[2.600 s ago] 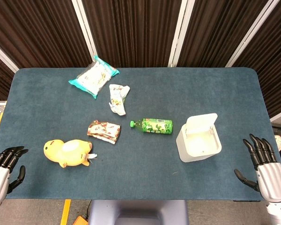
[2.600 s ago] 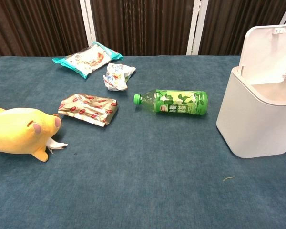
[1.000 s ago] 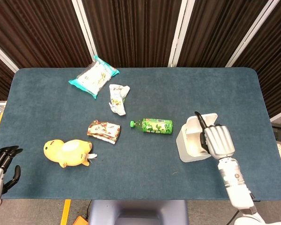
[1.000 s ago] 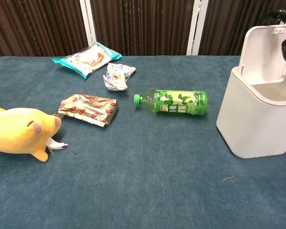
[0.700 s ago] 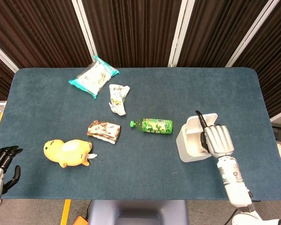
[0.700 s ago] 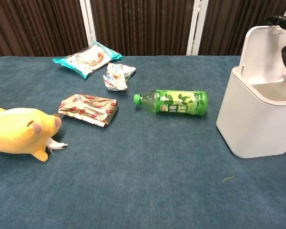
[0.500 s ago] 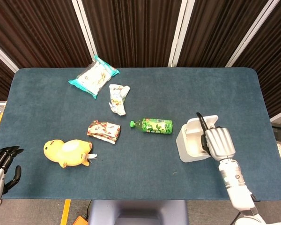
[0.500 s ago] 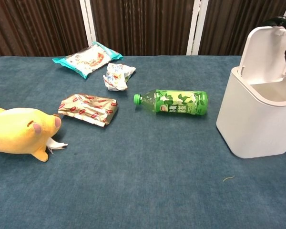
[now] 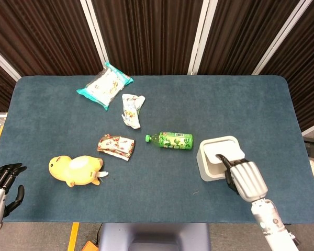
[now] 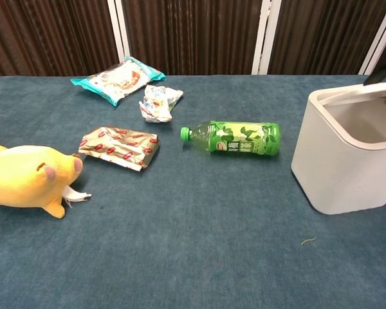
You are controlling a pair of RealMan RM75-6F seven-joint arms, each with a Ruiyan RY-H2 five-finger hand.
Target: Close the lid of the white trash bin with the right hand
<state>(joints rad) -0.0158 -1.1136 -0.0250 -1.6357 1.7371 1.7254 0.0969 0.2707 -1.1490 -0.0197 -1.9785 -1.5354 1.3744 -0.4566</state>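
The white trash bin [image 9: 202, 160] stands on the right part of the blue table, and its wall [image 10: 340, 168] fills the right side of the chest view. Its lid [image 9: 222, 148] is tipped down almost flat over the opening. In the chest view the lid [image 10: 357, 94] slopes a little, with a gap under its near edge. My right hand [image 9: 244, 180] reaches from the near side, fingers curled and resting on the lid's near part; one dark fingertip [image 10: 381, 73] shows above the lid. My left hand [image 9: 1, 189] hangs off the table's near left corner, holding nothing.
A green bottle [image 9: 170, 140] lies just left of the bin. Further left are a snack packet [image 9: 116, 145], a yellow plush toy [image 9: 76, 170], a crumpled wrapper [image 9: 132, 110] and a teal bag [image 9: 103, 85]. The table's near edge runs close behind my right wrist.
The lid has swung down from upright to nearly flat. My right hand came from the table's right edge to the lid, then drew back toward me, pressing it down.
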